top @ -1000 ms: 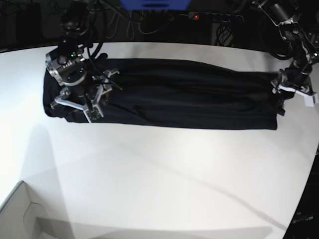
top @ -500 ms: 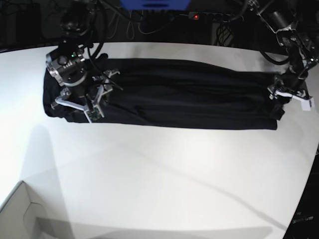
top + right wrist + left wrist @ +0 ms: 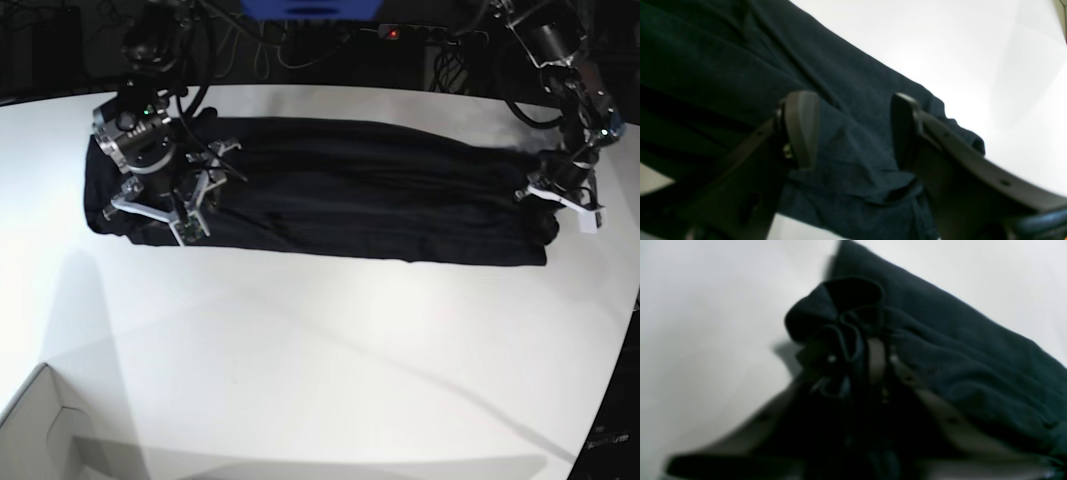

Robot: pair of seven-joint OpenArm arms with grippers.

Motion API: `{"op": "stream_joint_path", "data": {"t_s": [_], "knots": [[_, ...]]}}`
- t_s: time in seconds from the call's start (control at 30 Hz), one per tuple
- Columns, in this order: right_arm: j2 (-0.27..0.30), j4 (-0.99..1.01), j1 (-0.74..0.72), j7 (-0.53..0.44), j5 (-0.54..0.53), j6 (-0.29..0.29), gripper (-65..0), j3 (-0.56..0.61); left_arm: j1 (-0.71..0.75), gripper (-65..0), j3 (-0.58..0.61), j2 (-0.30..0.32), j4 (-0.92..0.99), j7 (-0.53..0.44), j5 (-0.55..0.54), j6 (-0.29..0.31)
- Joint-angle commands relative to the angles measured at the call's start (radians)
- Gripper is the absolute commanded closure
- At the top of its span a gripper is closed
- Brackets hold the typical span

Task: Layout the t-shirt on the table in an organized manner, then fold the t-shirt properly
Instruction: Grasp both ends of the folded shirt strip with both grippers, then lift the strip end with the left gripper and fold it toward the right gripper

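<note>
The black t-shirt (image 3: 350,190) lies as a long folded band across the far half of the white table (image 3: 330,360). At the band's right end my left gripper (image 3: 552,205) is shut on the t-shirt. The left wrist view shows the left gripper (image 3: 873,351) pinching a bunched fold of the t-shirt (image 3: 957,350) just above the table (image 3: 706,323). Over the band's left end my right gripper (image 3: 160,215) stands open. In the right wrist view the right gripper (image 3: 851,130) hovers with wide-apart fingers (image 3: 800,130) above the t-shirt (image 3: 723,66), holding nothing.
A white box (image 3: 40,430) sits at the near left corner. Cables and a power strip (image 3: 430,33) lie in the dark behind the table's far edge. The table's right edge curves away close to the left arm.
My left gripper has shut on the shirt's right end and shifted slightly left, drawing that end inward. The right arm has not moved.
</note>
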State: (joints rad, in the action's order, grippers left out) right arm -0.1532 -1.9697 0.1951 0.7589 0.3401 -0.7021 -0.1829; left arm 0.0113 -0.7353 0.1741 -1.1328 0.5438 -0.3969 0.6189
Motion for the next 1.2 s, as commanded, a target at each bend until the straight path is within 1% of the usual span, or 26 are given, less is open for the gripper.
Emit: {"op": "stream_joint_path", "data": {"t_s": [0.0,0.1,0.17,0.3,0.4,0.5,0.67,0.7,0.77,0.9,0.93,1.0,1.17], "knots": [[-0.004,-0.018,-0.007,-0.02,-0.009,0.004,-34.8,0.0,0.002,0.0,0.009,0.012,0.018,0.043,0.036,-0.004],[-0.004,-0.018,-0.007,-0.02,-0.008,0.004,-34.8,-0.004,-0.003,-0.3,0.006,0.015,0.064,0.037,0.029,-0.004],[-0.004,-0.018,-0.006,-0.02,-0.005,0.004,-34.7,-0.004,-0.003,-0.1,0.004,0.017,0.058,0.037,0.026,-0.003],[-0.004,-0.018,0.01,-0.022,-0.005,0.004,-34.6,-0.005,-0.012,-0.1,-0.043,0.032,-0.028,0.043,0.026,-0.003],[-0.004,-0.018,0.016,-0.023,-0.005,0.004,-34.6,-0.007,-0.057,-0.1,-0.066,0.048,-0.057,0.062,0.033,-0.003],[-0.004,-0.016,0.024,-0.022,-0.006,0.004,-34.6,-0.048,-0.086,-0.1,-0.066,0.077,-0.063,0.109,0.026,-0.003],[-0.004,-0.016,0.025,-0.025,-0.008,0.004,-34.7,-0.102,-0.104,-0.1,-0.068,0.087,-0.066,0.117,0.026,-0.003],[-0.004,-0.016,0.025,-0.025,-0.008,0.004,-34.7,-0.114,-0.104,-0.1,-0.069,0.098,-0.082,0.12,0.025,-0.003],[-0.003,-0.016,0.025,-0.025,-0.008,0.004,-34.8,-0.139,-0.098,-0.1,-0.069,0.098,-0.135,0.124,0.01,-0.003],[-0.003,-0.016,0.025,-0.026,-0.009,0.004,-34.8,-0.16,-0.047,-0.1,-0.06,0.097,-0.272,0.126,-0.063,-0.004],[-0.003,-0.016,0.025,-0.026,-0.009,0.004,-34.8,-0.16,-0.034,-0.1,-0.059,0.095,-0.312,0.126,-0.079,-0.004],[-0.003,-0.016,0.025,-0.026,-0.008,0.004,-34.7,-0.16,0.0,-0.1,-0.036,0.064,-0.401,0.126,-0.101,-0.009],[-0.003,-0.016,0.025,-0.026,-0.008,0.004,-34.7,-0.16,0.082,-0.1,0.043,-0.026,-0.62,0.126,-0.075,-0.014]]}}
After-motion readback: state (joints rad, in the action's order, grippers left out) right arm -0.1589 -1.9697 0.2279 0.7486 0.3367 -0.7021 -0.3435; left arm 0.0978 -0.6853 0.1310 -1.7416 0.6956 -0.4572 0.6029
